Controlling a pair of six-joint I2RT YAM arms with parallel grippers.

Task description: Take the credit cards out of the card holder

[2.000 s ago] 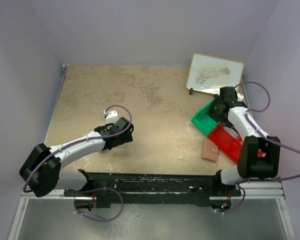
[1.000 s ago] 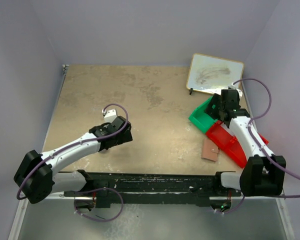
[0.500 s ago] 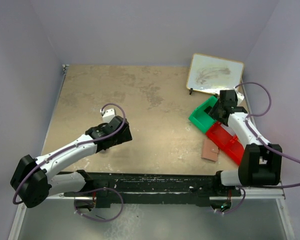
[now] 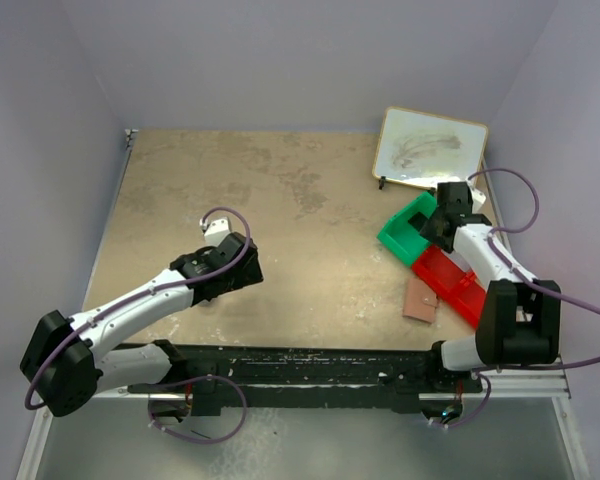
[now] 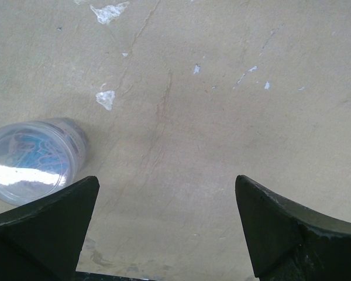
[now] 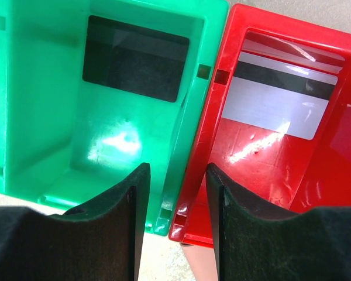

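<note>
Card holder (image 4: 420, 299) lies flat on the counter (image 4: 280, 200) just beside the red bin (image 4: 442, 270), long axis roughly near–far. Black card (image 6: 136, 57) lies crosswise in the green bin (image 6: 23, 117); white-grey card (image 6: 278, 96) lies crosswise in the red. Right pincer (image 6: 175, 175) hovers above both bins, parted and empty. Left pincer (image 5: 164, 193) gapes wide, empty.

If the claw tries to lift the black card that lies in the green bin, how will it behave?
The black card lies flat on the glossy floor of the green bin, so it would probably slide rather than lift. It looks thin and straight-edged, so it is likely stiff and light.
</note>
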